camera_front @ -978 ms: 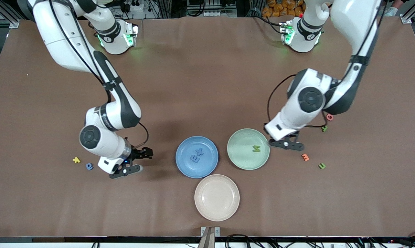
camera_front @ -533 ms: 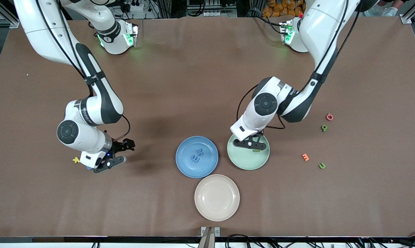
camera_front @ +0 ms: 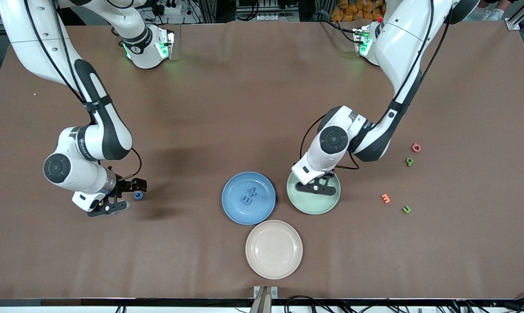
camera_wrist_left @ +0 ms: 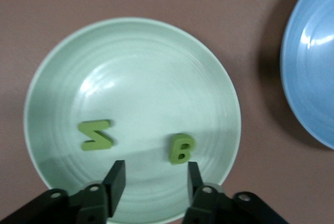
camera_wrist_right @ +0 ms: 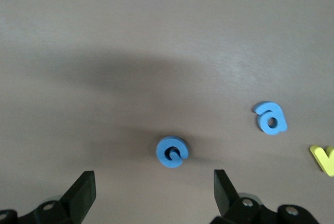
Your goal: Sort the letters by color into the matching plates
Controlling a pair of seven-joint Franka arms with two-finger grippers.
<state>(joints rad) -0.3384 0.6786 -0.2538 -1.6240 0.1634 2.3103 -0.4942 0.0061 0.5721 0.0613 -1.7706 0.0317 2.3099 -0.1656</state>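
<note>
The mint green plate [camera_front: 307, 209] holds two green letters, a Z-like one [camera_wrist_left: 95, 134] and a B [camera_wrist_left: 181, 148]. My left gripper [camera_front: 317, 185] hangs low over this plate, open and empty [camera_wrist_left: 155, 179], and hides both letters in the front view. The blue plate [camera_front: 233, 213] holds two blue letters [camera_front: 249, 196]. My right gripper [camera_front: 125, 198] is open just above the table [camera_wrist_right: 153, 192]. A round blue letter [camera_front: 137, 195] lies just ahead of its fingertips [camera_wrist_right: 172, 152]. A blue "a" [camera_wrist_right: 271, 118] lies beside that. Two green letters [camera_front: 409, 161] [camera_front: 406, 209] lie toward the left arm's end.
A cream plate [camera_front: 273, 249] sits nearer the front camera than the two plates. An orange letter [camera_front: 386, 198] and a pink one [camera_front: 416, 147] lie among the loose green ones. A yellow letter [camera_wrist_right: 326, 160] lies next to the blue "a".
My left gripper moved from beside the green plate to over it, where a second green letter now lies. My right gripper moved toward the right arm's end, and a round blue letter came into view.
</note>
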